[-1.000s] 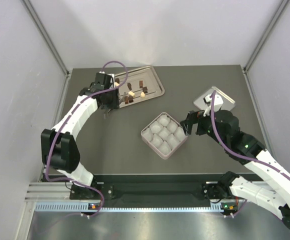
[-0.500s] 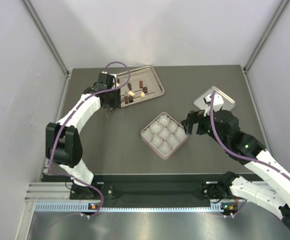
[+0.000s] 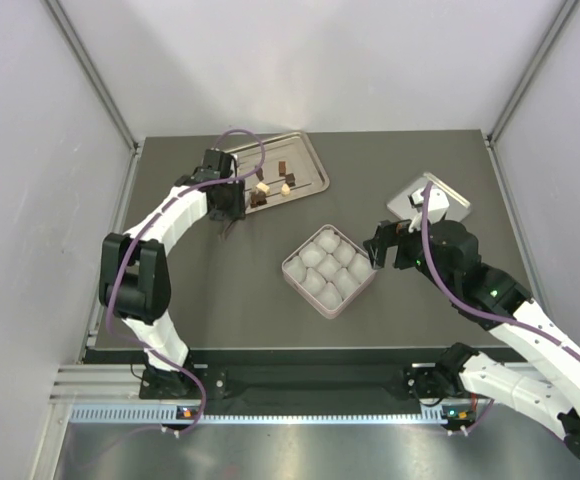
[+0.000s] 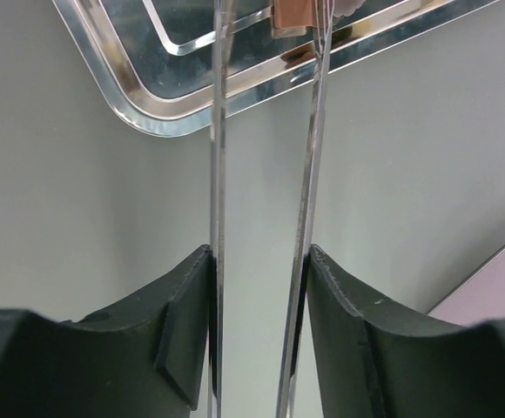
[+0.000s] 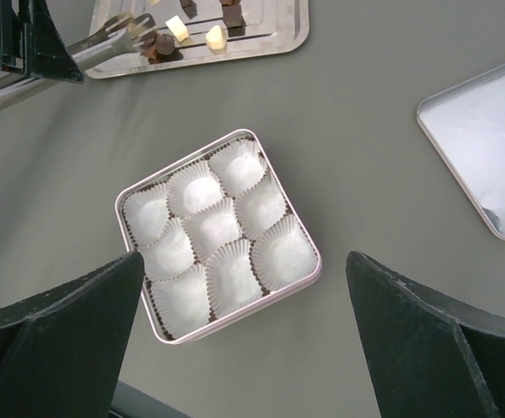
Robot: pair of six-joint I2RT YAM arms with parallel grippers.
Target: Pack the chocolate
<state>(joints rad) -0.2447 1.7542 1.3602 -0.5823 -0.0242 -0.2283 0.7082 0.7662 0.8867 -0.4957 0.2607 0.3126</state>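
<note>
Small dark brown and cream chocolate pieces point(image 3: 262, 187) lie on the silver tray point(image 3: 310, 150) at the back left. They also show in the right wrist view point(image 5: 176, 28). My left gripper point(image 3: 223, 196) is shut on a pair of thin metal tongs point(image 4: 218, 174), whose blades reach over the tray's near rim point(image 4: 148, 117). A brown piece point(image 4: 292, 17) sits between the tong tips; I cannot tell if it is pinched. The pink box point(image 3: 329, 270) with white paper cups point(image 5: 222, 231) is mid-table. My right gripper point(image 3: 375, 250) is open and empty just right of the box.
A small square silver lid or tray point(image 3: 430, 200) lies at the right, also in the right wrist view point(image 5: 488, 157). Grey walls enclose the table on three sides. The tray's raised rim lies under the tongs.
My left gripper and the tongs have shifted right, closer to the tray's pieces, and the left elbow has swung inward. The right arm and box have not moved.
</note>
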